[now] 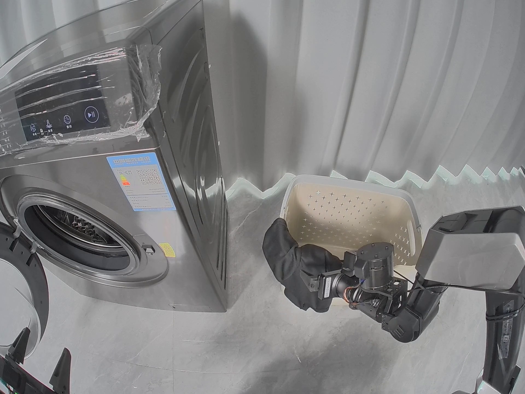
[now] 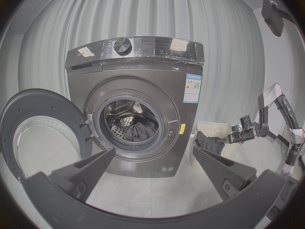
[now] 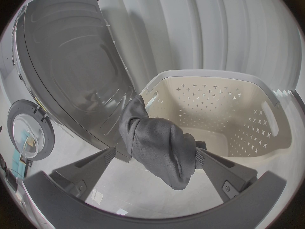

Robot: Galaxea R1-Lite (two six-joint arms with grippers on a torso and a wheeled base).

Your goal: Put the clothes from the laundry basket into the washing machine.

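Observation:
A black garment [image 1: 295,269] hangs over the near left corner of the cream laundry basket [image 1: 350,183], partly outside it. My right gripper [image 1: 314,288] is at that corner, open, with the garment [image 3: 159,143] bunched between its fingers and resting against one fingertip [image 3: 199,158]. The basket's inside [image 3: 222,118] looks bare. The washing machine [image 1: 180,138] stands to the left, its round door [image 1: 22,280] swung open. Dark clothes [image 2: 138,131] lie in the drum. My left gripper [image 1: 41,351] is low in front of the door, open and holding nothing.
White curtains [image 1: 355,72] hang behind the machine and basket. A strip of pale floor [image 1: 246,329] lies between the machine's front corner and the basket. The open door [image 2: 41,134] juts out on the machine's left side.

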